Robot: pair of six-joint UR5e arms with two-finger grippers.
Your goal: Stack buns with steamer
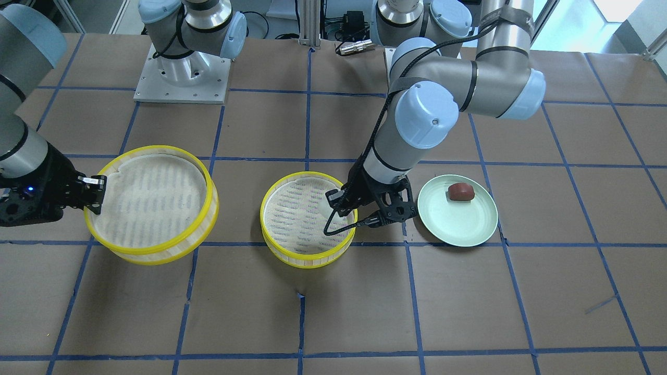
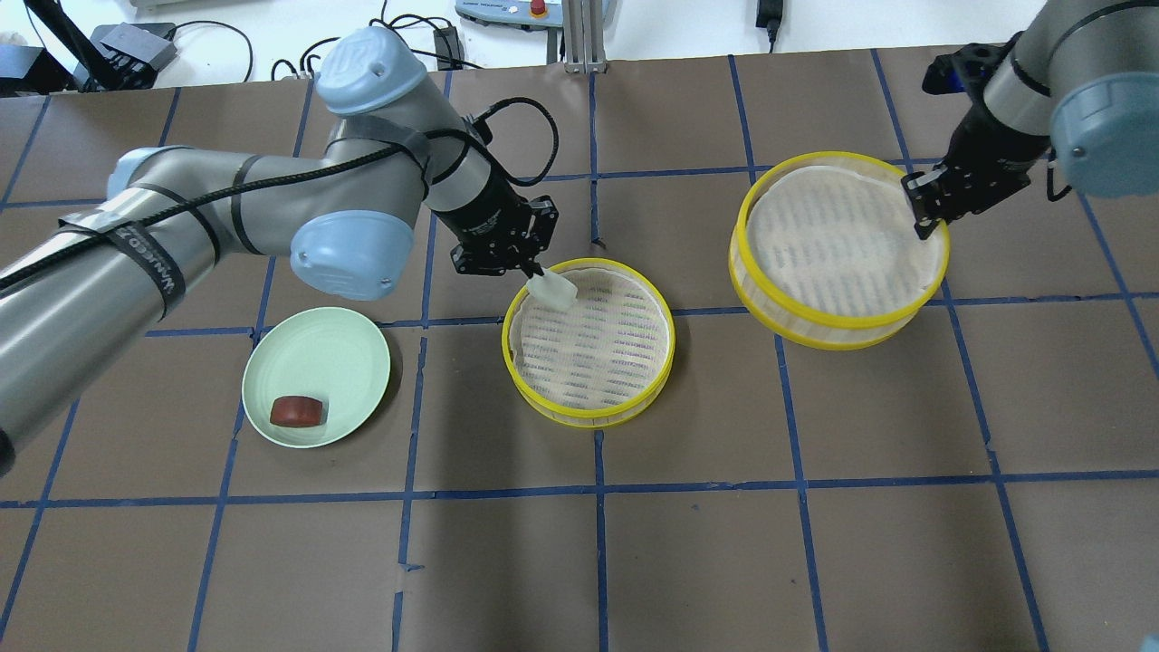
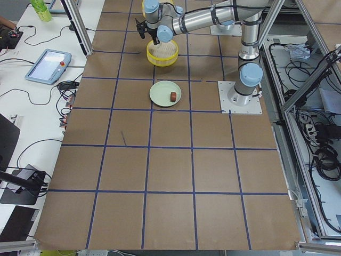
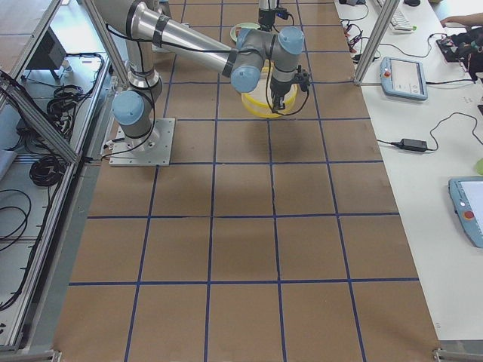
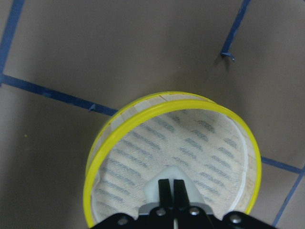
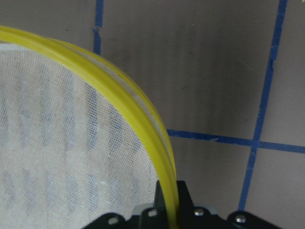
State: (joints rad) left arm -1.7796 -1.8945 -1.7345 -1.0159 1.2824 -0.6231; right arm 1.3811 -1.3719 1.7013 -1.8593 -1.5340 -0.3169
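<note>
My left gripper [image 2: 541, 273] is shut on the white blocky bun [image 2: 554, 291] and holds it just inside the left rim of the smaller yellow-rimmed steamer [image 2: 589, 418]. The left wrist view shows the bun [image 5: 157, 183] between the closed fingers, above the steamer's cloth lining. The reddish-brown oval bun [image 2: 297, 411] lies on the pale green plate [image 2: 344, 353], left of that steamer. My right gripper [image 2: 920, 225] is shut on the rim of the larger yellow-rimmed steamer [image 2: 815, 330], which looks slightly tilted. The right wrist view shows the fingers [image 6: 167, 195] clamped on the yellow rim.
The table is brown paper with a blue tape grid. The arm bases stand at the back edge, the right one on a metal plate [image 1: 182, 78]. The larger steamer sits about one grid square to the right of the smaller one in the overhead view.
</note>
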